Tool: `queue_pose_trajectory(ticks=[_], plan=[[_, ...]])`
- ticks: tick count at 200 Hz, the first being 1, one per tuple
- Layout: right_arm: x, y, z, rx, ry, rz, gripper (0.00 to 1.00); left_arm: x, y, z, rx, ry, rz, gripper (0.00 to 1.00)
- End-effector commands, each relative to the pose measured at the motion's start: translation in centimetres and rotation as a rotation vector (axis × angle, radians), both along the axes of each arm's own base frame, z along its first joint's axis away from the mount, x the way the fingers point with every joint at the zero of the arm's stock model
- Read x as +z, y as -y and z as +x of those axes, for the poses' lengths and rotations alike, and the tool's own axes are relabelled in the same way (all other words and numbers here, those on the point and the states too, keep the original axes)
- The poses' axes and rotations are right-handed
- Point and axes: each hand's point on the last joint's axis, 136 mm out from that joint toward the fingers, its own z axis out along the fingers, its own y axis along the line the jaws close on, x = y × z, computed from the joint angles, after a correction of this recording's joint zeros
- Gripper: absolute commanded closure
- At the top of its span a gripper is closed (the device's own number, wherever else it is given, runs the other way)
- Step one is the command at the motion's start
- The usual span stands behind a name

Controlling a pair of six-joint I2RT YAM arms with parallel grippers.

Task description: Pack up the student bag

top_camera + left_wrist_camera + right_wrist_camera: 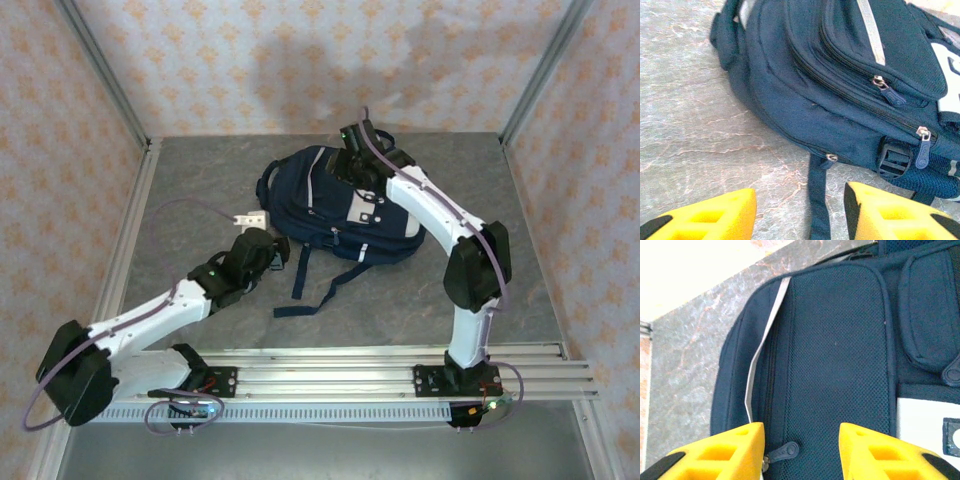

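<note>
- Grey marbled tabletop [200, 180] lay between walls [300, 60] papered pale pink with orange motifs.
- The student bag [330, 205], navy with white patches, lay flat toward the back of the table's middle, and its dark straps [300, 285] trailed toward the arms.
- The left gripper [800, 192] hung low just beside the bag's near-left edge, yellow fingers [710, 215] apart. One strap ran along the table through the gap, clamped by neither finger.
- The right gripper [801, 440] hovered over the bag's far end, fingers spread and gripping nothing. A zipper pull [785, 451] lay below, just beside one finger.
- A thin light stripe [762, 350] ran alongside the bag's mesh panel [840, 365].
- A black buckle [895, 157] sat on the bag's side near two zipper tabs.
</note>
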Motion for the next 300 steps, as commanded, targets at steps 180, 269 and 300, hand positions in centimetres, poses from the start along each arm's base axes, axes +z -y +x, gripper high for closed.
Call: queue_pose_trajectory(ticks=[180,269,300], plan=[[-0.4,-8.8,-1.1,0.311,0.013,0.078,1.00,-4.7,0.6,-0.9,-0.050,-0.103,0.041,0.48],[5.2,-6.1,-1.5,0.205,-0.027,0.273,1.00,-5.7,5.4,1.7,-0.215,0.053,0.200,0.44],[5.8,-5.9,-1.8,0.212,-0.028,0.294,1.00,-7.6,5.8,2.6,-0.240,0.127,0.250,0.45]])
